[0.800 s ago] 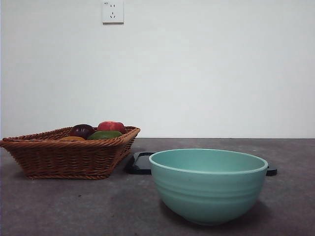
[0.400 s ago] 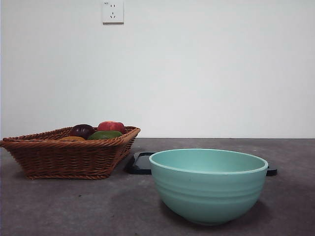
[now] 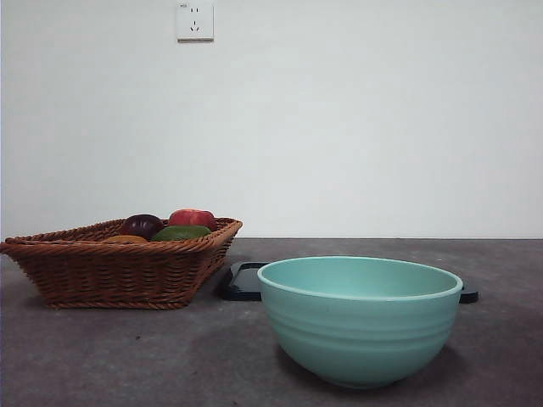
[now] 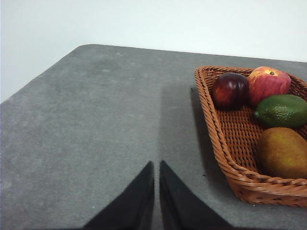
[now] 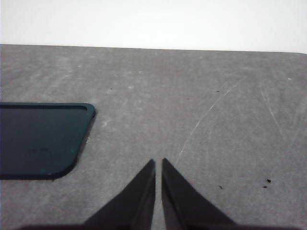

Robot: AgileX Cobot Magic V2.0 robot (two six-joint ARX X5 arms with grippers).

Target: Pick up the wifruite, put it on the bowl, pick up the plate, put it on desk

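On the desk (image 3: 127,356) you have the bowl (image 3: 360,320) nearest the front camera at the right, the plate (image 3: 242,282) lying flat just behind it, and at the left a basket (image 3: 110,270) holding the wifruite (image 4: 283,152) along with three other fruits.

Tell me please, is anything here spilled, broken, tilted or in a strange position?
Nothing stands out. The bowl stands upright on the desk, and nothing shows above its rim. The four fruits, among them the wifruite, lie inside the basket. The dark tray lies flat behind the bowl. Both hands are shut and hold nothing.
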